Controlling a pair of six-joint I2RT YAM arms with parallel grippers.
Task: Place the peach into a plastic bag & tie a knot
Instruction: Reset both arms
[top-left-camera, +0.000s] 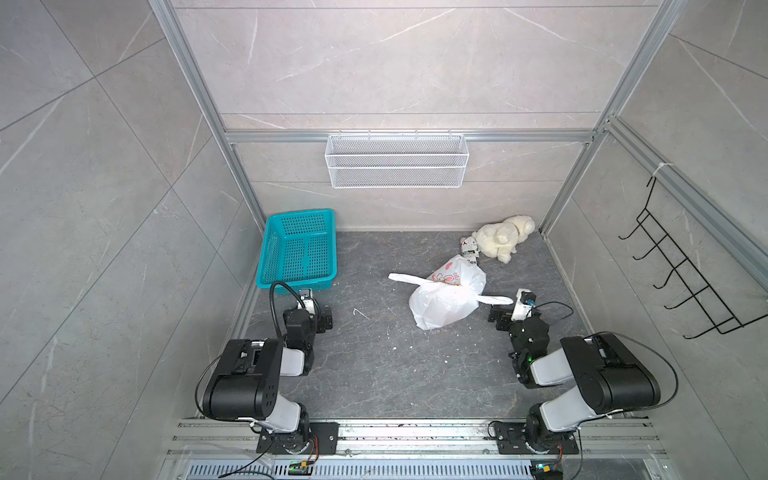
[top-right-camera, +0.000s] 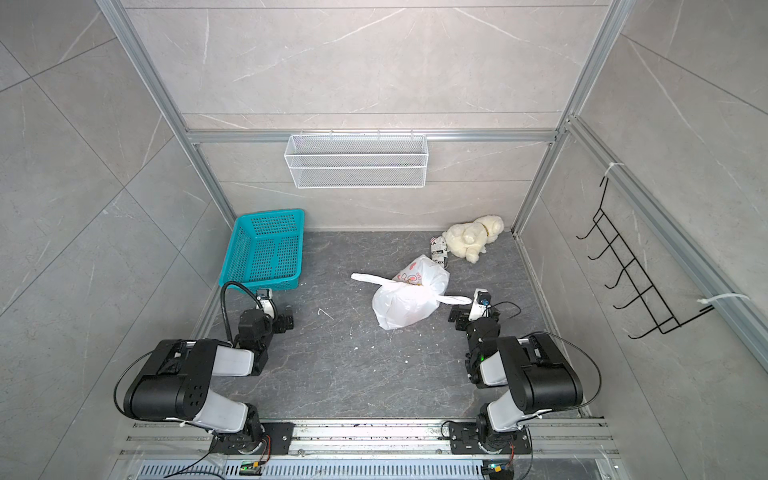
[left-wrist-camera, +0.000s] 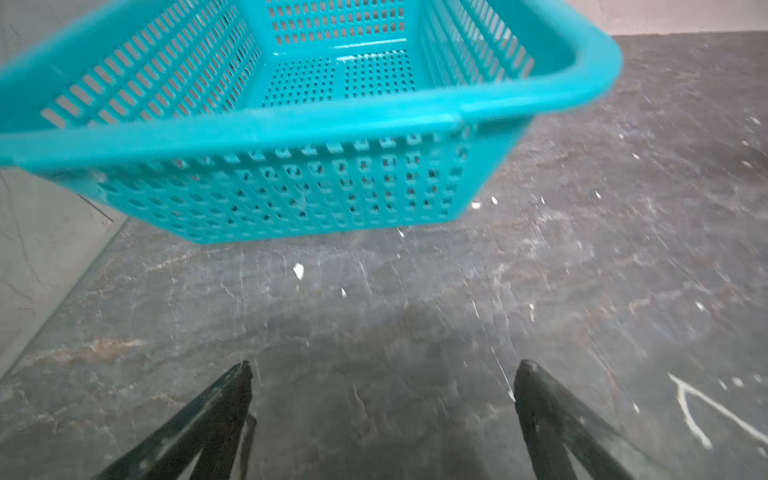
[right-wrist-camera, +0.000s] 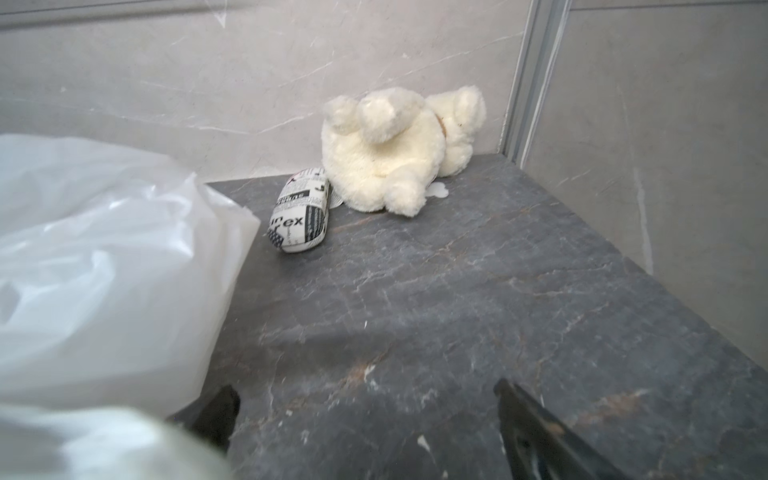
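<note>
The white plastic bag (top-left-camera: 444, 301) (top-right-camera: 409, 303) lies bulging on the dark floor right of centre, its printed side facing the back. Its handle strips are bunched in a knot (top-left-camera: 432, 283), with one flat end out to the left and one out to the right. The peach is hidden. My right gripper (top-left-camera: 496, 313) (right-wrist-camera: 365, 395) stands open just right of the bag, under the right strip end, with nothing between its fingers. The bag (right-wrist-camera: 104, 257) covers part of one finger. My left gripper (top-left-camera: 324, 318) (left-wrist-camera: 382, 368) is open over bare floor, far left of the bag.
A teal basket (top-left-camera: 299, 249) (left-wrist-camera: 291, 116) sits at the back left, just beyond the left gripper. A cream plush toy (top-left-camera: 503, 237) (right-wrist-camera: 386, 153) and a small printed roll (top-left-camera: 470, 249) (right-wrist-camera: 299, 216) lie in the back right corner. A wire basket (top-left-camera: 397, 160) hangs on the back wall.
</note>
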